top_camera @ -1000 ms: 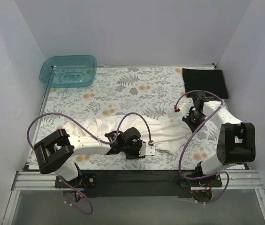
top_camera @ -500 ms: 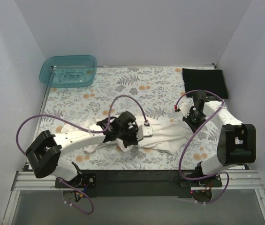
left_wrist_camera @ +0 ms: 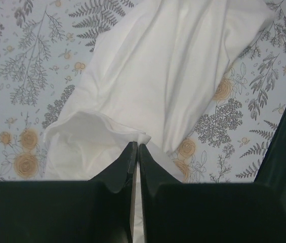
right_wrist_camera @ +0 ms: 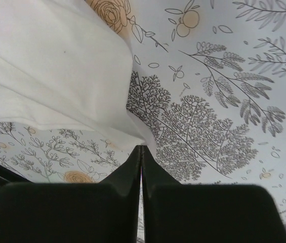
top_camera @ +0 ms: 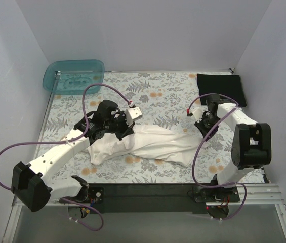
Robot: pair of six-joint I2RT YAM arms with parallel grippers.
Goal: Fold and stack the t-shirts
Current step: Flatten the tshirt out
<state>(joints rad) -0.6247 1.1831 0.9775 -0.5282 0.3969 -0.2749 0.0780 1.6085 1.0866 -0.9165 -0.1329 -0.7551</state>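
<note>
Straightening step in hand. My left pincer (left_wrist_camera: 135, 147) and right pincer (right_wrist_camera: 141, 148) each pinch an edge of the cream-white t-shirt (top_camera: 148, 144), rumpled between them. The black t-shirt (top_camera: 218, 83) lies far right. Next I judge: draw it taut and flat.

We see a translucent teal plastic tub (top_camera: 73, 76) with rounded corners at the far left corner of the work surface, open side up. Under it a grey-and-orange floral patterned cloth (top_camera: 158, 96) covers the surface – fern sprays, tree-like sprigs and orange roses on a pale ground, which the wrist views show close up (left_wrist_camera: 26, 66) (right_wrist_camera: 223, 101). Plain white walls (top_camera: 143, 35) enclose the left, far and right sides.
</note>
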